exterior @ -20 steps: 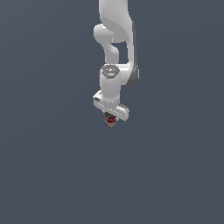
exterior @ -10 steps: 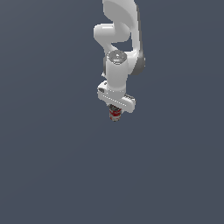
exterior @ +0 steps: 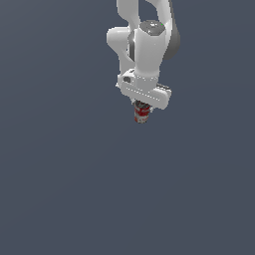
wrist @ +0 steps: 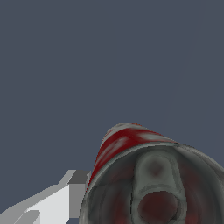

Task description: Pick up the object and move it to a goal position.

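One flat, plain slate-grey surface (exterior: 60, 189) fills both views. Against it hangs one glossy white jointed robot arm (exterior: 147, 45), coming in from the twelve o'clock edge of the exterior view and ending in one broad white gripper (exterior: 142, 107) just above the frame's centre, slightly toward one o'clock. One small cylindrical can with a red-and-white label and dark metal top (exterior: 142, 114) hangs below the gripper at its six o'clock, narrower than the gripper body, its upper end tucked up under the white bar. The fingers are pinching that can. In the wrist view the can (wrist: 131, 144) looms close, its dark lid turned toward the camera, and one pale grey-white finger (wrist: 65, 197) lies against its side at about eight o'clock; the second finger is not visible.
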Available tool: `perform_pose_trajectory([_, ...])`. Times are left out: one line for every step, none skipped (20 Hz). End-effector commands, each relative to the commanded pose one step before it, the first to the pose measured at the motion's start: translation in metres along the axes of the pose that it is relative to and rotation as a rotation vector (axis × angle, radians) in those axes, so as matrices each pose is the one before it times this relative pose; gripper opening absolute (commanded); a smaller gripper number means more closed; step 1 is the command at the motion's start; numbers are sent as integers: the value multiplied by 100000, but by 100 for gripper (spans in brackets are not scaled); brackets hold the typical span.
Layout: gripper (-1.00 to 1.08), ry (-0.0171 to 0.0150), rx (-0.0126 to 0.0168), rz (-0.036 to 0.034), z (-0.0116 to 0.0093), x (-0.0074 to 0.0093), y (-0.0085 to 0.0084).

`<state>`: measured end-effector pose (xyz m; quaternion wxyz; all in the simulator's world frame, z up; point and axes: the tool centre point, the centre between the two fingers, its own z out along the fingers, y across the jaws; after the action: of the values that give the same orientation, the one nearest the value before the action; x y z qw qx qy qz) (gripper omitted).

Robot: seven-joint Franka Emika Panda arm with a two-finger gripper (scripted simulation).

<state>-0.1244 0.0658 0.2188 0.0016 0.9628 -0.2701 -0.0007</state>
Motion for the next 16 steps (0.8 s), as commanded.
perform_pose_trajectory([-100,290,91,48,-2390,-1119,-706])
perform_pose_trajectory([-100,0,0,0,-825,-413,-261])
perform_pose_trajectory([-100,0,0,0,-788,-395,-251])
perform_pose_trajectory([-100,0,0,0,-752,-376,-243])
perform_pose_trajectory([-100,0,0,0,-717,-356,-237])
perform_pose_trajectory([-100,-51,41,-22,-676,-327,-228])
perform_pose_trajectory([-100,0,0,0,-639,-310,-224])
perform_pose_trajectory([-100,0,0,0,-592,-286,-212])
perform_pose_trajectory([-100,-49,47,-13,-541,-251,-187])
perform_pose_trajectory([-100,0,0,0,-492,-237,-179])
perform_pose_trajectory([-100,-48,47,-14,-441,-202,-152])
perform_pose_trajectory([-100,0,0,0,-390,-187,-145])
perform_pose_trajectory([-100,0,0,0,-339,-161,-128])
perform_pose_trajectory([-100,-48,48,-12,-288,-124,-101])
perform_pose_trajectory([-100,0,0,0,-236,-108,-97])
perform_pose_trajectory([-100,0,0,0,-185,-81,-82])
